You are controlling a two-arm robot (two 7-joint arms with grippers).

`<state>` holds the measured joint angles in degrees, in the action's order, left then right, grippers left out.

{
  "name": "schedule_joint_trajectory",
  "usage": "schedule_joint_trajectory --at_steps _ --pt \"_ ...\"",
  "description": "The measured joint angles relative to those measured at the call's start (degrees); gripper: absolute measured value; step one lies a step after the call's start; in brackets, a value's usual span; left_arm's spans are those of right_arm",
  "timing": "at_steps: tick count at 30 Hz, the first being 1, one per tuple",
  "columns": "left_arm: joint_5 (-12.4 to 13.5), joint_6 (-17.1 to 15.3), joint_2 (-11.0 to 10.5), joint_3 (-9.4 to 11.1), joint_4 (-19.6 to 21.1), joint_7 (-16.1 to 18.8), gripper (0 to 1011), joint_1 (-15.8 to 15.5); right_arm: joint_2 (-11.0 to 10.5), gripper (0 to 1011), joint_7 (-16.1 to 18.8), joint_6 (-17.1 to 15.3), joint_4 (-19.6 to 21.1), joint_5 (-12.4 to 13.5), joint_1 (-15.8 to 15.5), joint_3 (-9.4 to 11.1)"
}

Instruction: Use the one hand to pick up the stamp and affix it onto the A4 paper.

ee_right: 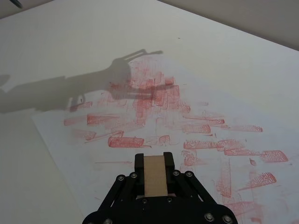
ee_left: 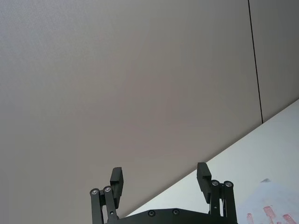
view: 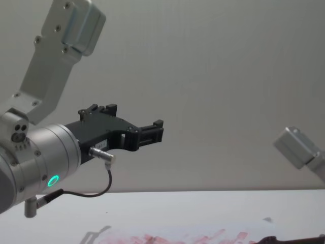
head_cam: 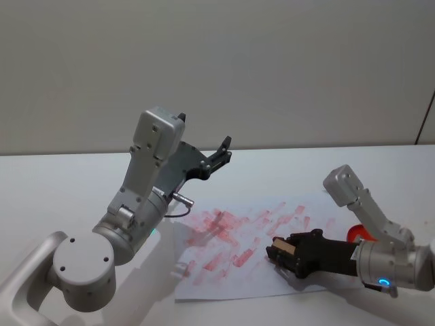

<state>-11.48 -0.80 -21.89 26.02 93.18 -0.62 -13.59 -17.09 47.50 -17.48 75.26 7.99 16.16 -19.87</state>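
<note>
1. The right gripper [head_cam: 277, 252] clamps the stamp [ee_right: 154, 177] between its fingers at the paper's [head_cam: 224, 272] near right part; whether the stamp touches the paper is unclear.
2. The left gripper [ee_left: 159, 176] hangs raised above the desk [head_cam: 68, 183], fingers wide.

A4 paper [head_cam: 231, 275] middle and far edge free. Right gripper [head_cam: 274, 252] gripping stamp [head_cam: 281, 247] blocks its near-right corner; left gripper [head_cam: 223, 148] raised high by its far-left; red object [head_cam: 356, 233] just off its right edge.
</note>
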Motion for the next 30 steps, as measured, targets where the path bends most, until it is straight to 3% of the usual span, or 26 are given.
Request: schedule_joint_trajectory --at_steps 16,30 --pt "0.00 0.00 0.00 0.00 0.00 0.00 1001 0.00 -0.32 220 -2.31 6.02 0.45 -1.33 0.77 -0.04" --pt "0.00 0.00 0.00 0.00 0.00 0.00 1001 0.00 -2.76 220 -9.32 13.10 6.67 2.45 -1.43 2.05"
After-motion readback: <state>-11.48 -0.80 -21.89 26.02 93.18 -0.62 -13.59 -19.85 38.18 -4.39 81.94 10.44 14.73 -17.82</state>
